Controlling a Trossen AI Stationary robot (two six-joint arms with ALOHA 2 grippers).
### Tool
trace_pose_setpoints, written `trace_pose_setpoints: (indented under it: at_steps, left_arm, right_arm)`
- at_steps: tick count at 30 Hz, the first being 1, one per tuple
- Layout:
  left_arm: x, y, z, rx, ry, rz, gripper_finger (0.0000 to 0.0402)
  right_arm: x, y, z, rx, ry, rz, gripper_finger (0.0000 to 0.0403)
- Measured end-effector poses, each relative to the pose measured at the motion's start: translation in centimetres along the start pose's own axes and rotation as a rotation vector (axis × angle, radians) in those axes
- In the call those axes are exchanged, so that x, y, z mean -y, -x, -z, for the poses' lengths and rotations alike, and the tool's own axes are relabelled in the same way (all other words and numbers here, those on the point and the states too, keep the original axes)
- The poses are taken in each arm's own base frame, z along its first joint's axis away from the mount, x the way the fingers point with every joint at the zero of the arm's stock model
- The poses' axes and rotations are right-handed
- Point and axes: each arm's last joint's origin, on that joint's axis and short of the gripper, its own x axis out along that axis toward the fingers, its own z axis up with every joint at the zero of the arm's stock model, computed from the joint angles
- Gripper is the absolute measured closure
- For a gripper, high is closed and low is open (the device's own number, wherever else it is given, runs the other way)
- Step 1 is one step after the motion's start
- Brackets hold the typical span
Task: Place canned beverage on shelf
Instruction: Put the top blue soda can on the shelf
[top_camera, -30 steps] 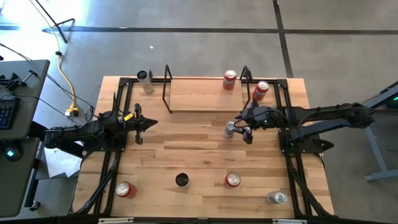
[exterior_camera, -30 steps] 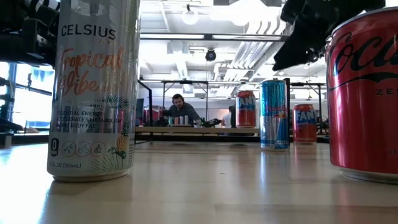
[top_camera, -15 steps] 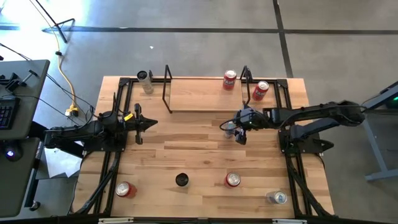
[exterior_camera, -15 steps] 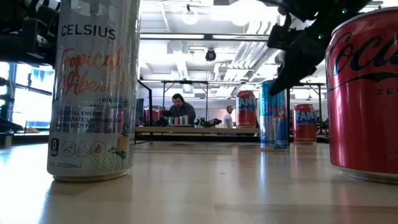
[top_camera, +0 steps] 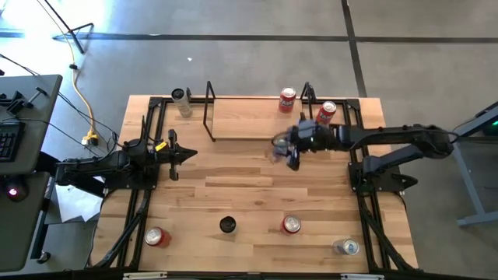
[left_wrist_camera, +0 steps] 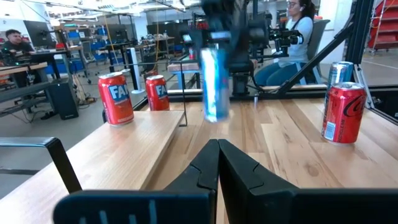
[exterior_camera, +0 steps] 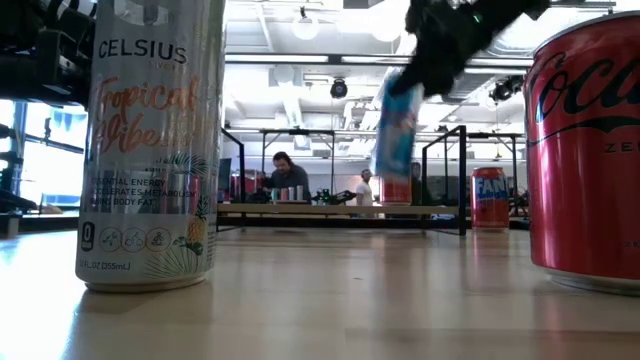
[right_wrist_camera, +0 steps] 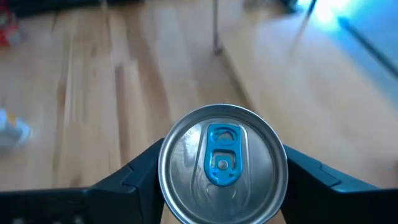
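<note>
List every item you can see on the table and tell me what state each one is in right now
Blue can: lifted off the table, tilted, held.
Right gripper: shut on the blue can, near the shelf's front edge.
Left gripper: shut, empty, waiting at table's left.
Shelf: one red Fanta can upright on it.
Celsius can: upright on table.
Coca-Cola can: upright on table.

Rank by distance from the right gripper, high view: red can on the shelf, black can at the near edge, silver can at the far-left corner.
From the right gripper:
1. Red can, on the shelf, right end.
2. Black can, near table edge, centre.
3. Silver can, far-left corner.
</note>
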Motion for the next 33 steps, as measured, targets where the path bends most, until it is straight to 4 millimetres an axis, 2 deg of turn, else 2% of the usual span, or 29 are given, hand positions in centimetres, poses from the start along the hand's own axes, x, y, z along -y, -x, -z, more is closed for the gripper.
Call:
trace_pose_setpoints:
  at_steps: [5,12,17,21,28,33]
  left_arm:
    - [0.0,0.0,0.0,0.0,0.0,0.0,0.0401]
    - [0.0,0.0,0.0,0.0,0.0,0.0,0.0401]
    - [0.0,0.0,0.0,0.0,0.0,0.0,0.0401]
    - [0.0,0.0,0.0,0.0,0.0,0.0,0.0401]
    - [0.0,0.0,0.0,0.0,0.0,0.0,0.0401]
    - [0.0,0.0,0.0,0.0,0.0,0.0,0.0401]
  right_arm:
    - [3.0,0.2,-5.7,0.049,0.001,0.1,0.0181]
    - [10.0,-3.7,-11.1,-0.038,0.046,0.133,0.0181]
    - [15.3,-6.9,-11.1,-0.12,0.005,0.162,0.0181]
    - [18.0,-8.6,-10.1,-0.159,-0.024,0.196,0.0181]
    - [18.6,-10.2,-9.2,-0.176,-0.004,0.142,0.0181]
    - [18.7,-10.3,-9.2,-0.176,0.019,0.143,0.0181]
